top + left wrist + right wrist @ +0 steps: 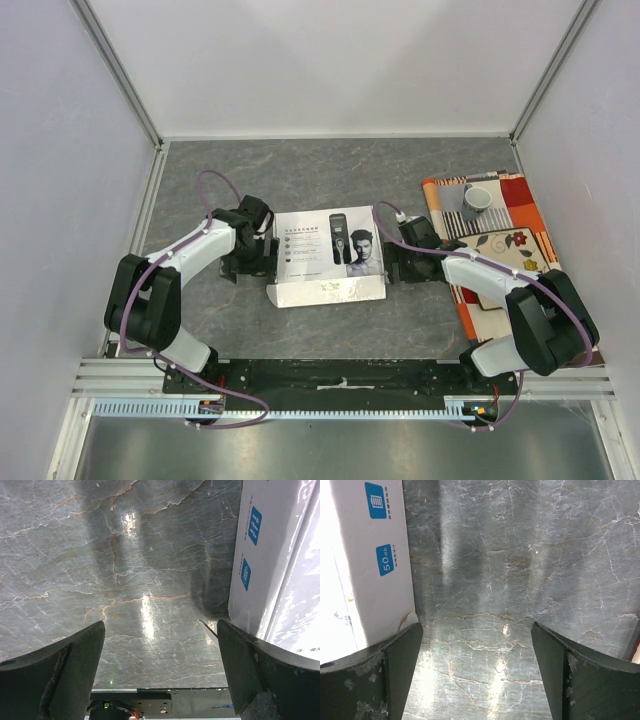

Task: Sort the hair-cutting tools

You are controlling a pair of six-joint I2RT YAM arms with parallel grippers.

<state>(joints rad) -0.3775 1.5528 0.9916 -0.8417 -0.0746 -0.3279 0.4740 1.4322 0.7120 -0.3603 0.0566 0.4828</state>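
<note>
While the white box (325,292) lies at mid-table with its printed lid (330,245) flat on top, the hair-cutting tools are hidden from every view. A picture of a slim dark clipper, beside a man's face, shows on that lid.

Count: one box, one grey cup (477,199), one patterned mat (520,215), two arms. The box's side wall carries two blue labels in each wrist view. The cup stands upright on the far part of the mat, at the right of the grey marbled table (300,170), well apart from the box.

The left gripper (160,625) sits low at the box's left side, fingers spread wide over bare table, one finger just beside the box wall. The right gripper (476,627) sits likewise at the box's right side, fingers spread and holding nothing. Contact between either gripper and the box cannot be determined.
</note>
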